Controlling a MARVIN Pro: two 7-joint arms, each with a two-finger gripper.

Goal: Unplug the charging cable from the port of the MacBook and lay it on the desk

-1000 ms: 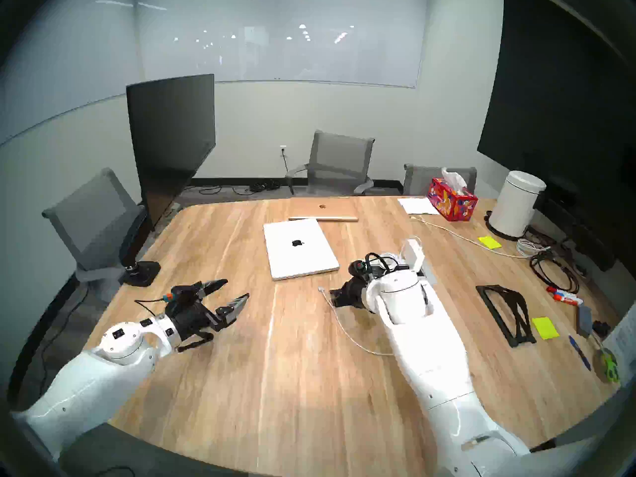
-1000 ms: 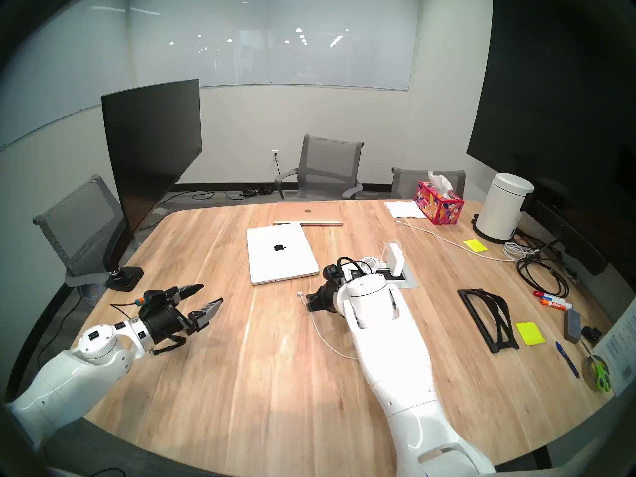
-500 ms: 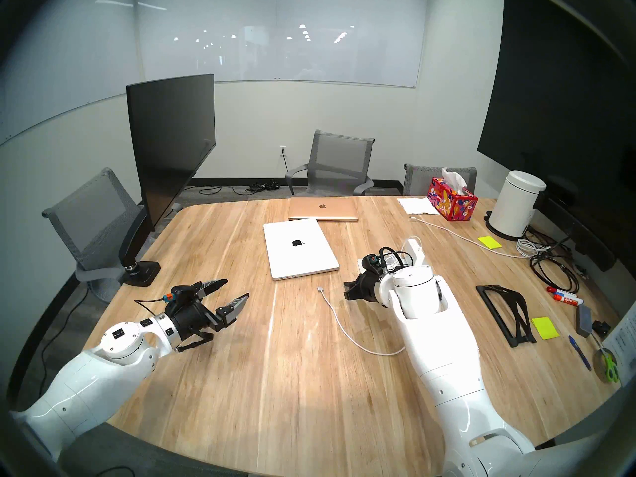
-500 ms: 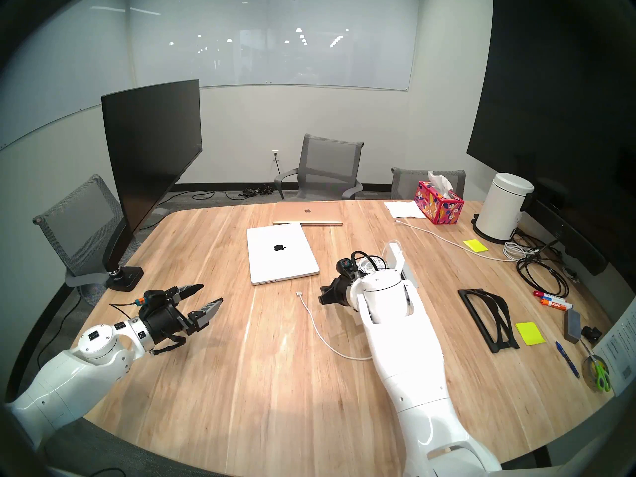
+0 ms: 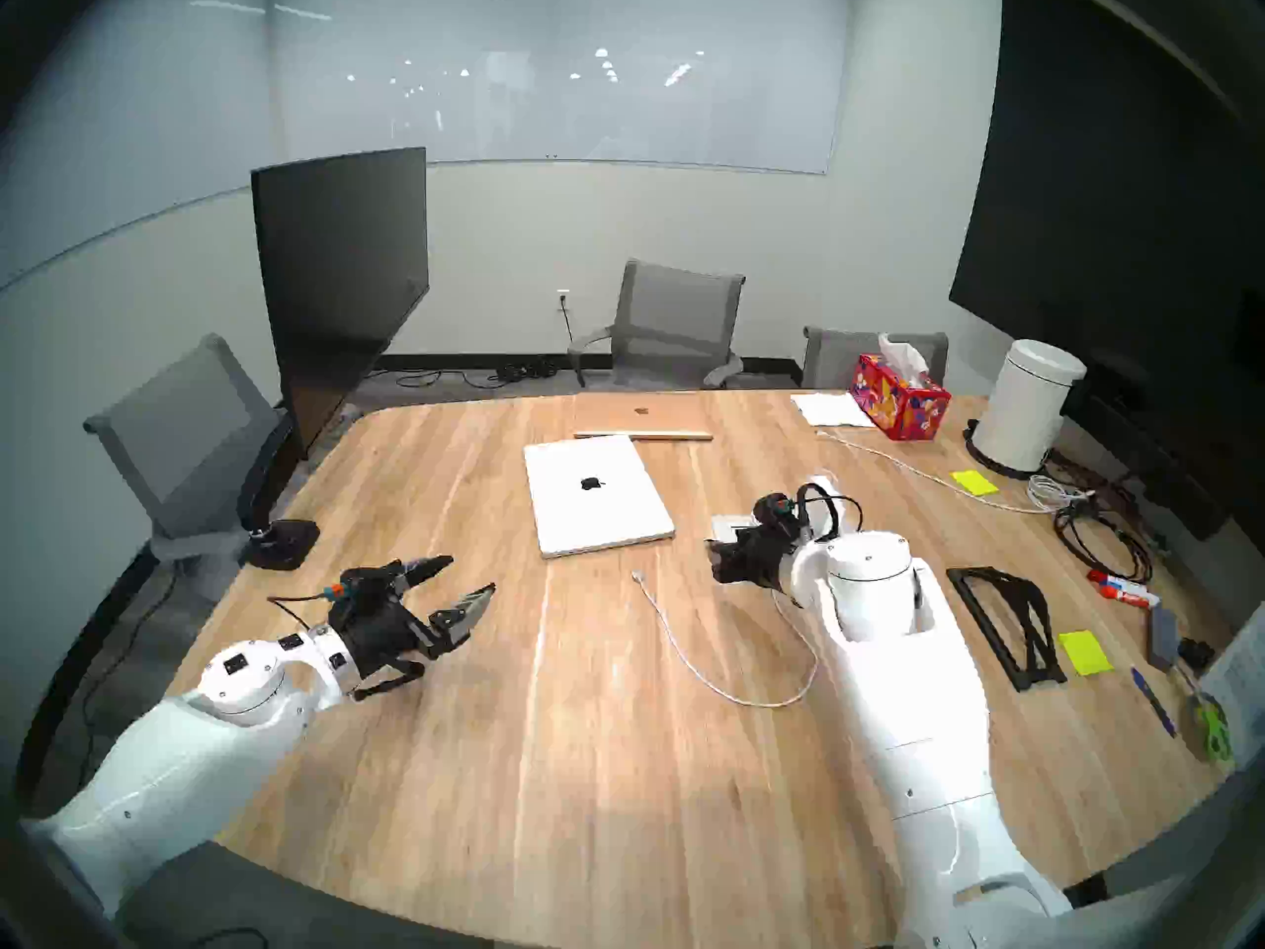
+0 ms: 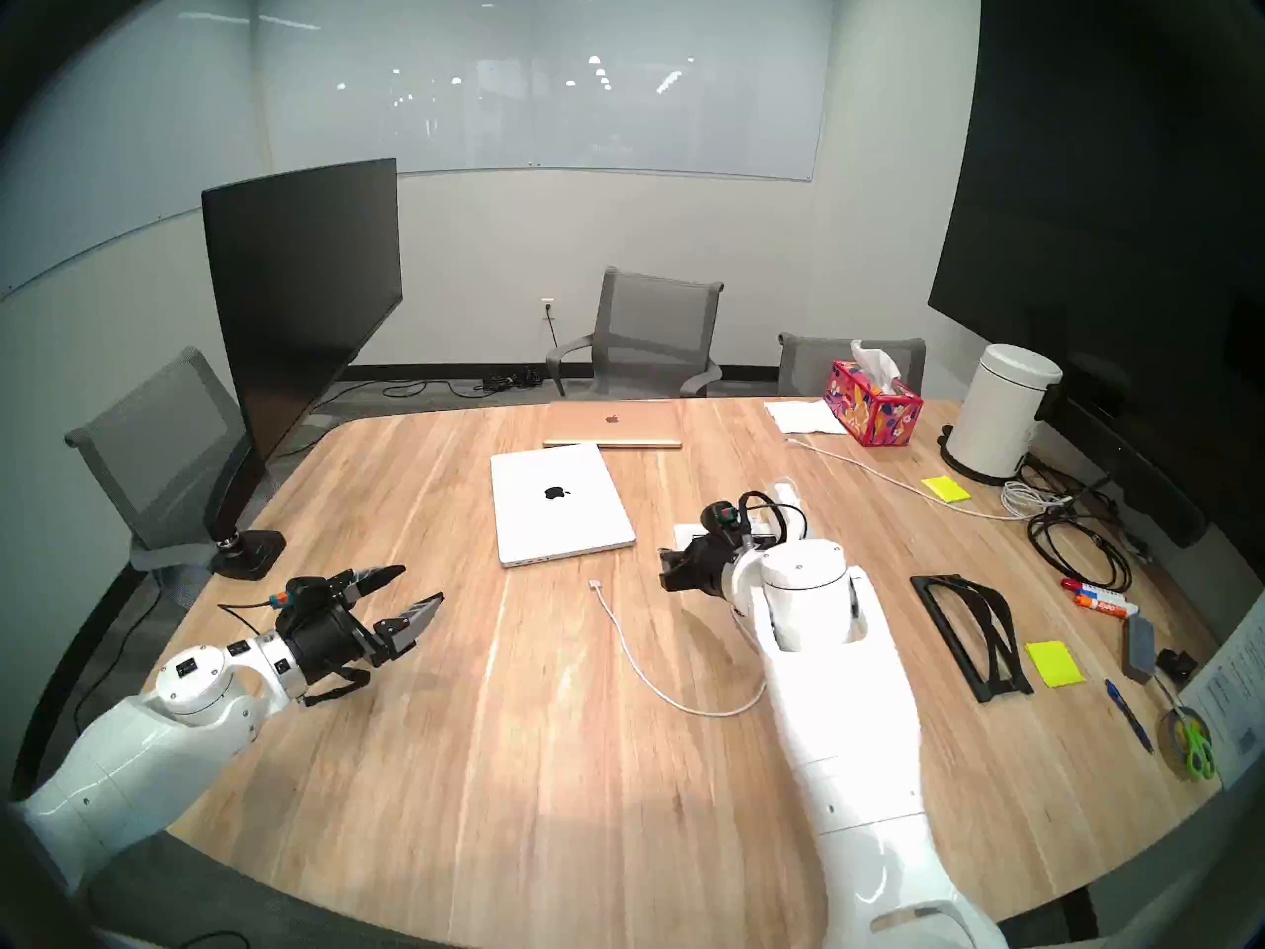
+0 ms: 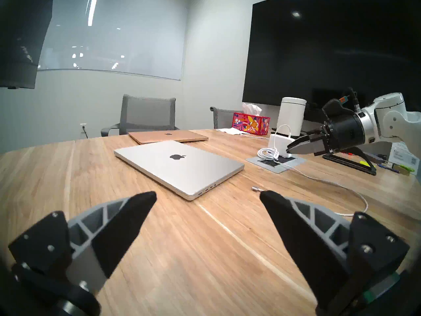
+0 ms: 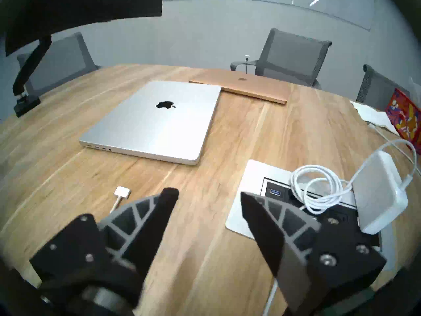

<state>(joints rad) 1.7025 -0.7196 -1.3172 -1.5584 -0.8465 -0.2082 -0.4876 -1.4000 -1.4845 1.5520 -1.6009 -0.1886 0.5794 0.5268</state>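
Nearest to me, my left hand (image 5: 472, 602) hangs over the bare tabletop (image 5: 547, 790) with its fingers spread and nothing between them. Farther out, the charging cable (image 5: 684, 660) lies slack on the wood in an open curve; its flat connector tip (image 8: 122, 192) rests free on the surface, near the front edge of the MacBook (image 5: 595, 492) but apart from it, so I judge the unplugging and laying-down done. My right hand (image 8: 209, 194) hovers above the tabletop just right of that tip, released, its fingers parted and empty. Beyond it, the cord runs to a loose white coil and the white power brick (image 8: 379, 194), which stands on a recessed outlet plate (image 8: 250, 178) directly beside my right fingers. The risks from here, as I judge them: a sideways swing of my right hand could clip the brick or snag the coil, dragging the cable and its tip across the wood; my right forearm crosses above the cable's loop and could catch it if lowered. Farthest, a gold laptop (image 5: 643, 417) lies closed behind the MacBook, touching or nearly touching its rear corner.
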